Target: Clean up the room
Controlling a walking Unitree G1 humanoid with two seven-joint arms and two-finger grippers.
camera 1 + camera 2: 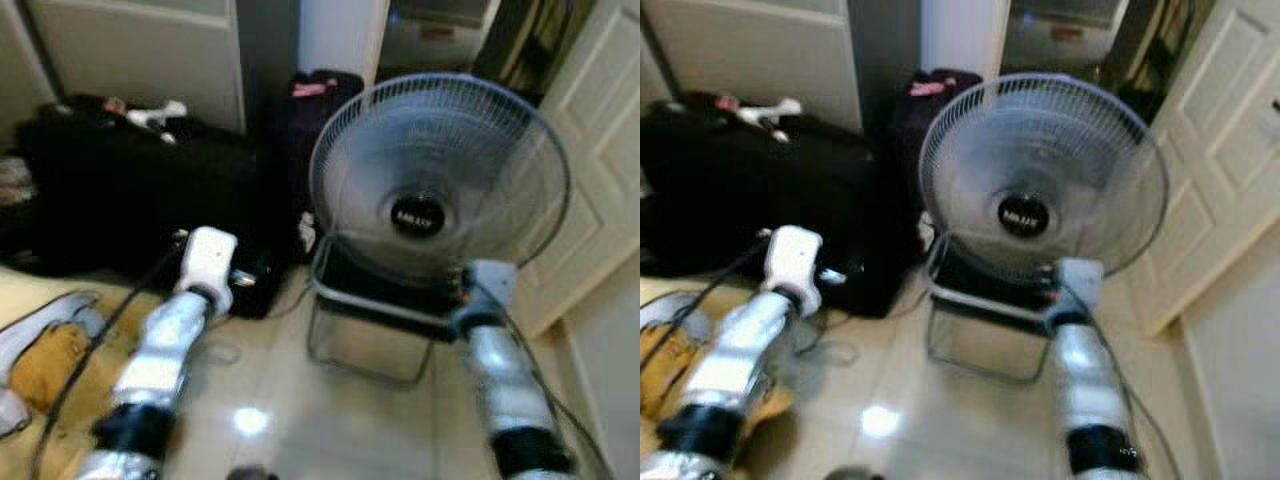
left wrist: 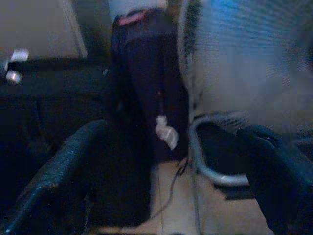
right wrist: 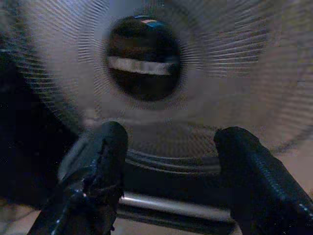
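A grey floor fan (image 1: 440, 175) stands on a metal frame (image 1: 365, 300) on the tiled floor, straight ahead. My right gripper (image 3: 172, 134) is open just in front of the fan's grille, below its dark hub (image 3: 142, 56), with nothing between the fingers. My left gripper (image 2: 176, 131) is also open and empty. It points at the gap between a dark upright suitcase (image 2: 146, 73) and the fan's frame (image 2: 210, 161). Both silver arms reach forward, the left arm (image 1: 170, 340) near the black bags, the right arm (image 1: 500, 370) at the fan's base.
A large black bag (image 1: 130, 190) with a white item (image 1: 150, 115) on top lies at the left. A yellow cloth (image 1: 45, 360) and a black cable (image 1: 100, 340) lie at the near left. A white door (image 1: 600, 150) stands at the right.
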